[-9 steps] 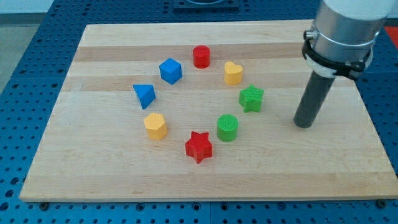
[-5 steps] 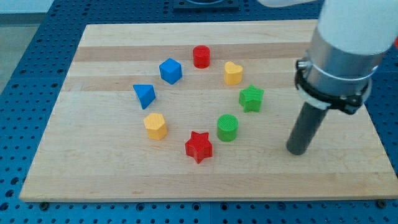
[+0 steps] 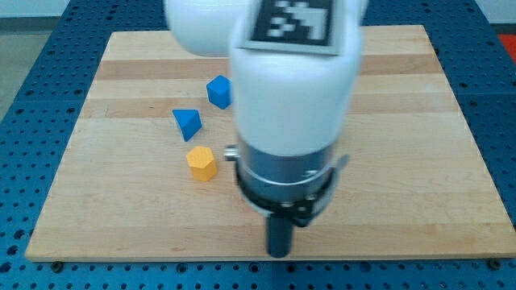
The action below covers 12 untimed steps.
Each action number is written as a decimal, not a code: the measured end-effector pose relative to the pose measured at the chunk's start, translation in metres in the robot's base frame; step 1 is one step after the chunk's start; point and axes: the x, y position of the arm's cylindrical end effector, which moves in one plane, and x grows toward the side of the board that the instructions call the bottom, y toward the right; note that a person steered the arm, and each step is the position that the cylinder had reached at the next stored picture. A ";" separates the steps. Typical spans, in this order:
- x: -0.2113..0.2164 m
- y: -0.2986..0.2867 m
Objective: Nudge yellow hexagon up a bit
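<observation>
The yellow hexagon (image 3: 201,163) sits on the wooden board (image 3: 121,201) left of centre. My tip (image 3: 279,253) rests near the board's bottom edge, below and to the right of the hexagon, well apart from it. The arm's large white and grey body fills the middle of the view and hides the blocks behind it.
A blue triangular block (image 3: 187,123) lies just above the hexagon. A blue cube (image 3: 218,91) lies above that, partly hidden by the arm. The board lies on a blue perforated table (image 3: 32,97).
The arm has swept from the board's right side down and left to the bottom middle. It now covers the red, green and other yellow blocks. The visible blocks have not moved.
</observation>
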 end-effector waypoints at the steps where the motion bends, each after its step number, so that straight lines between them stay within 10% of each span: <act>1: -0.012 -0.068; 2: -0.019 -0.131; 12: -0.098 -0.109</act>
